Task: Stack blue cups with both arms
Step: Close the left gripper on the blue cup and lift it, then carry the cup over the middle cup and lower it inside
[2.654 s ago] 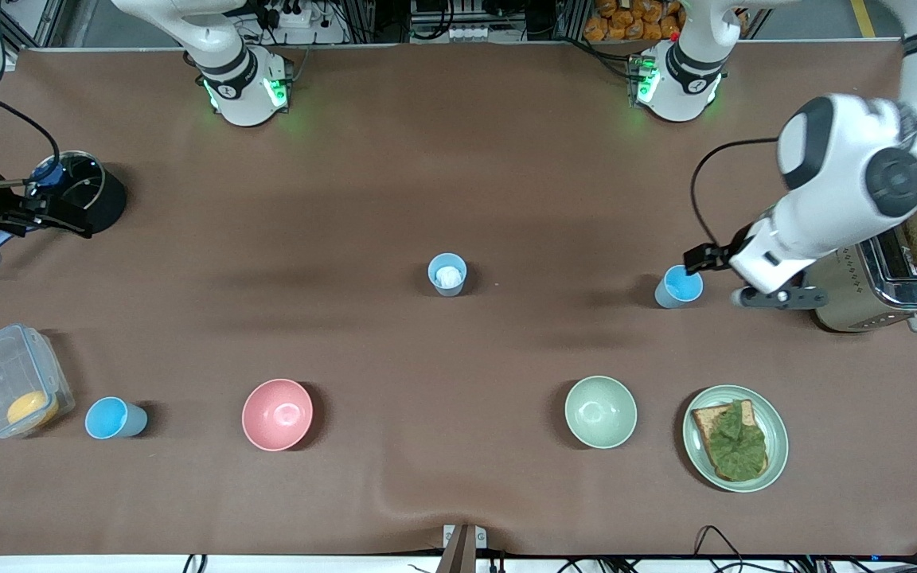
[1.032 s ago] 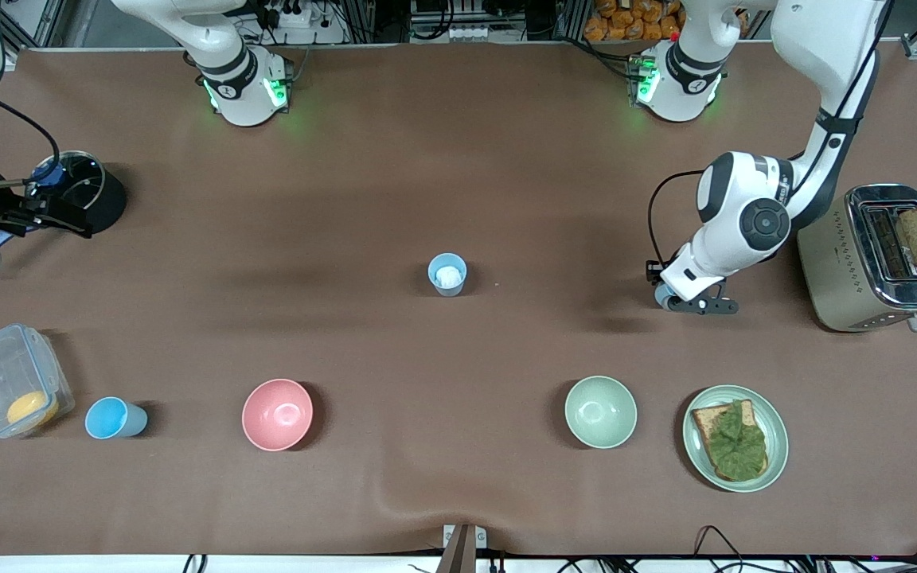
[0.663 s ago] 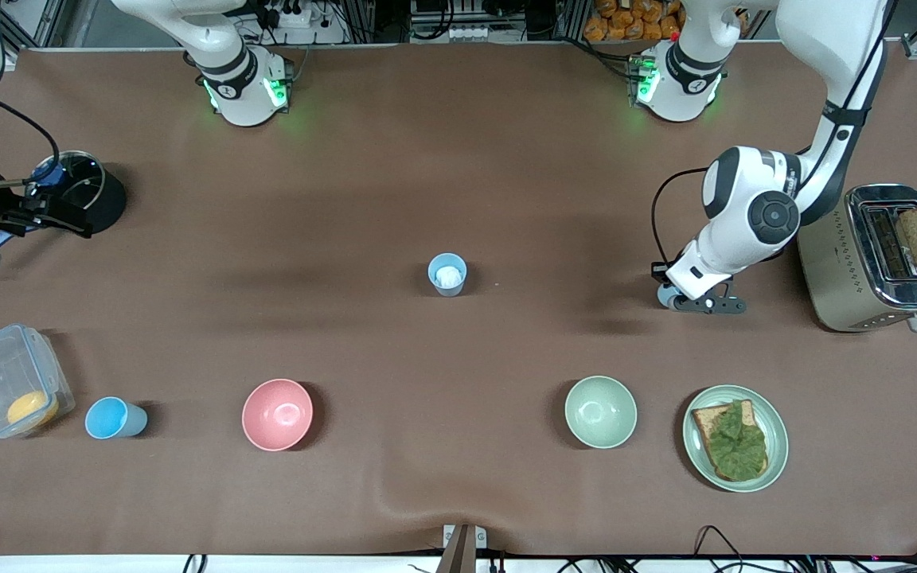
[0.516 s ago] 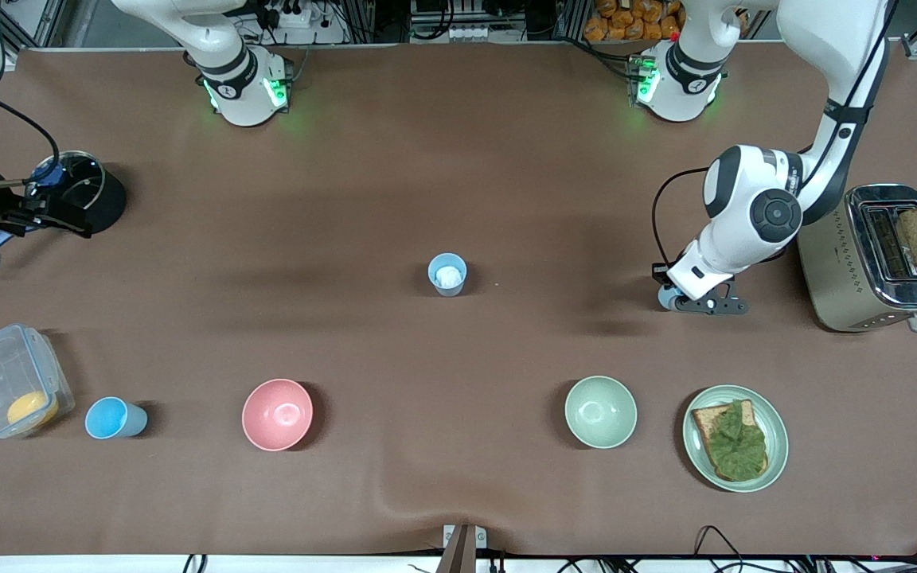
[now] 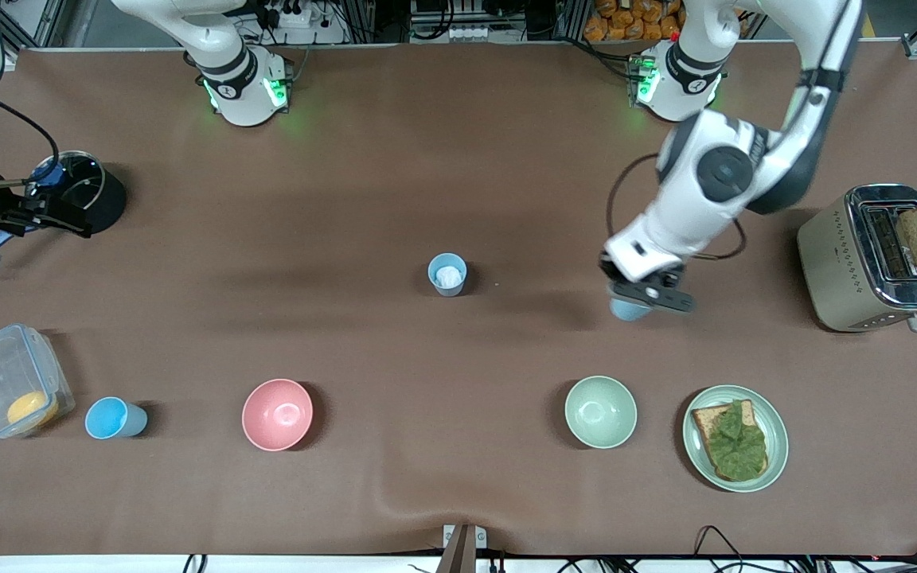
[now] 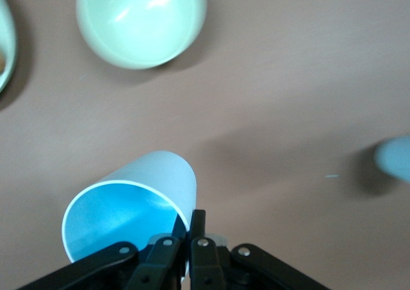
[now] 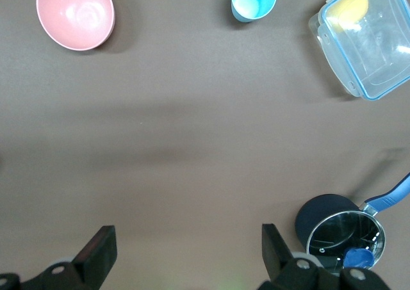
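My left gripper (image 5: 640, 291) is shut on the rim of a bright blue cup (image 5: 628, 309) and holds it tilted above the table, between the toaster and the middle cup. In the left wrist view its fingers (image 6: 198, 229) pinch the cup's wall (image 6: 138, 194). A paler blue cup (image 5: 447, 274) with a whitish bottom stands at the table's middle and shows blurred in the left wrist view (image 6: 394, 159). A third blue cup (image 5: 113, 418) stands beside the clear container, also in the right wrist view (image 7: 254, 0). My right gripper (image 5: 68, 219) waits open (image 7: 186, 251) by the black pot.
A pink bowl (image 5: 277, 414) and a pale green bowl (image 5: 600, 411) sit nearer the front camera. A plate with toast and lettuce (image 5: 735, 438), a toaster (image 5: 872, 259), a clear container (image 5: 9, 380) and a black pot (image 5: 84, 191) stand toward the table's ends.
My left gripper closed on the bright blue cup, lifted it and carried it toward the middle cup. The right arm has not moved.
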Robot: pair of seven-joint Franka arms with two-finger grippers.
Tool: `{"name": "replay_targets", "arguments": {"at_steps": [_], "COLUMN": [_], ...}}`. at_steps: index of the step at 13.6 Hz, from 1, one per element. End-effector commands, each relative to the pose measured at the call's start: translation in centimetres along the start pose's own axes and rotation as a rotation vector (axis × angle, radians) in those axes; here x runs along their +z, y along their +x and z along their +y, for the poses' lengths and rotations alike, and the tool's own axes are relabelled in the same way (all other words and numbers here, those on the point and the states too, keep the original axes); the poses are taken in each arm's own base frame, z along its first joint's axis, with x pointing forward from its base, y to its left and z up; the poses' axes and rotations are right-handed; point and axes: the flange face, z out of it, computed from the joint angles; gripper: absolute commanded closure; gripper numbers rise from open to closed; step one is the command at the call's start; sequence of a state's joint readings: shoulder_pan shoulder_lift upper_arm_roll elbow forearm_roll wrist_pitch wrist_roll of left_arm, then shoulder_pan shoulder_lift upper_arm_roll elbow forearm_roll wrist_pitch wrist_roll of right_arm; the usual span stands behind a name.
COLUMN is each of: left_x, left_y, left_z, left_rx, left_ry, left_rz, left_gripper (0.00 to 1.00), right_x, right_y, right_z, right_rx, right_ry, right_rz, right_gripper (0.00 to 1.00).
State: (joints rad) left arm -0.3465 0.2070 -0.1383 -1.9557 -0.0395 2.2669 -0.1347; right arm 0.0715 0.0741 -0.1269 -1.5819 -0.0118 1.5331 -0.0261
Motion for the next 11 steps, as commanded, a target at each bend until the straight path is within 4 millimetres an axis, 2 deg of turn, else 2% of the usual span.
{"name": "replay_targets", "arguments": {"at_steps": [1,4,6,9,11], "left_x": [-0.8,-2.3,-1.7,0.6,3.7], "left_y": [0.5,0.2,0.2,-0.4,-1.2], "left_z": [6.5,15.2,19.3,25.0,28.5], "left_rx": [0.006,0.016,0.055,0.005,0.015], "left_ry": [-0.058,-0.079,-0.075,-0.079,-0.041], "left_rz": [0.003,0.018,-0.049,-0.09,-0.12], "left_gripper": [1.0,1.0,1.0,1.0,1.0], "right_x": [-0.4,-0.4,-0.4,-0.4,-0.4], "right_y": [-0.7,-0.7,-0.7,-0.7,-0.7], "right_z": [0.5,0.6,0.6,0.6,0.6], "right_rx": [-0.003,-0.003,-0.001,-0.003,-0.003], "right_ry": [-0.017,-0.016,-0.015,-0.016,-0.016], "right_rz": [-0.001,0.001,0.001,0.001,-0.002], "right_gripper": [0.0,0.0,0.0,0.0,0.0]}}
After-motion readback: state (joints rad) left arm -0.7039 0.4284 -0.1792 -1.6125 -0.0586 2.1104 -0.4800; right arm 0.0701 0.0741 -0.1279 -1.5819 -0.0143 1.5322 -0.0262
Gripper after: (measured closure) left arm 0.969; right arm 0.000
